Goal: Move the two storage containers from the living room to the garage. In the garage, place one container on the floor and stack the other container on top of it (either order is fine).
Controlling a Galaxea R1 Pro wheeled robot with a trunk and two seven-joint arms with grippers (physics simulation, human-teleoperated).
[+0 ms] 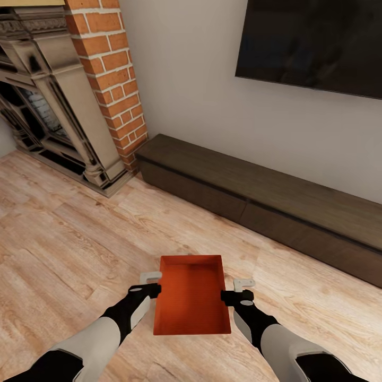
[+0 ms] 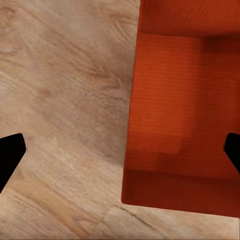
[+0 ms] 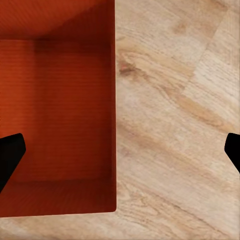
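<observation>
One orange-red storage container (image 1: 192,295) sits open-topped on the light wood plank floor (image 1: 69,249), between the two arms. From the head, the left pincer (image 1: 149,284) and right pincer (image 1: 240,291) stand at its two long walls, with a brick fireplace column (image 1: 114,79), low dark cabinet (image 1: 276,212) and black TV (image 1: 313,45) beyond. Each wrist camera adds spread fingertips (image 2: 10,155) (image 3: 10,155) straddling one wall, both pincers released.

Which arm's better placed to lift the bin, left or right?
Neither alone. The left pincer straddles the left wall of the orange bin and the right pincer straddles the right wall, at about matching height. Both look open, so close both, then lift together.
</observation>
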